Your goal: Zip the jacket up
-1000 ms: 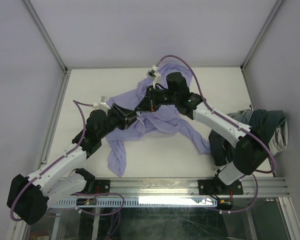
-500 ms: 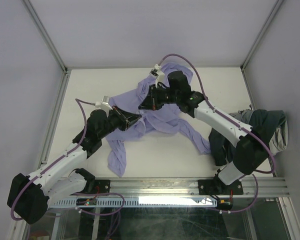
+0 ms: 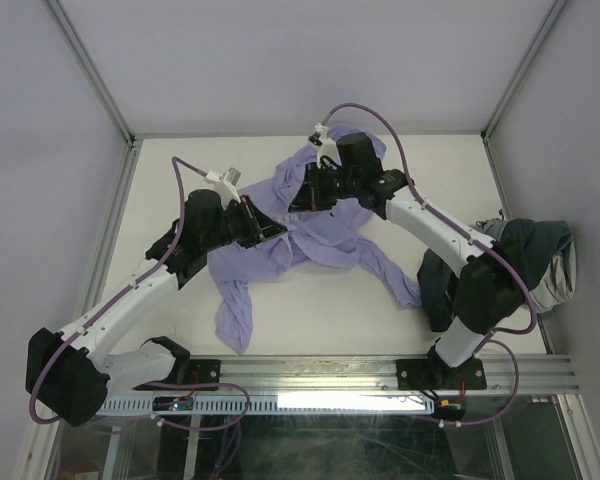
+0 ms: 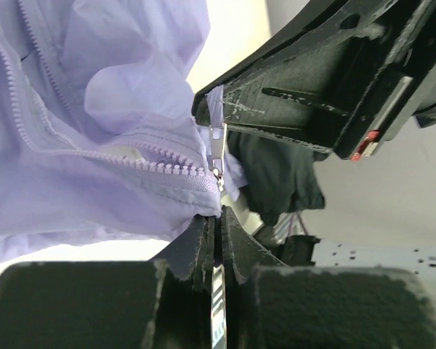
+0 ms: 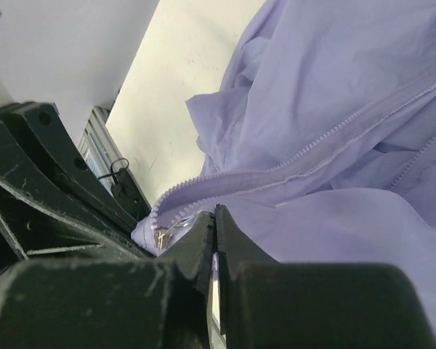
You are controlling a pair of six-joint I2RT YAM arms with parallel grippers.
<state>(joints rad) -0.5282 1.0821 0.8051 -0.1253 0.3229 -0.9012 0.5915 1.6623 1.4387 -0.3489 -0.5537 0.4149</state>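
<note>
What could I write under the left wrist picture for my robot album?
Left tool pinches the jacket below its zipper pull, which the right tool grips from above.

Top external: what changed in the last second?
The left arm's wrist swung away from the bases, carrying the left gripper slightly farther out. The right gripper shifted too, dipping a little. Nothing was let go: both are shut on the jacket at its zipper. The trailing sleeve and dark garment stayed put.

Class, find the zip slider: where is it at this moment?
In the left wrist view, the slider sits centre-frame on the jacket, just above the left claw and below the right claw.
</note>
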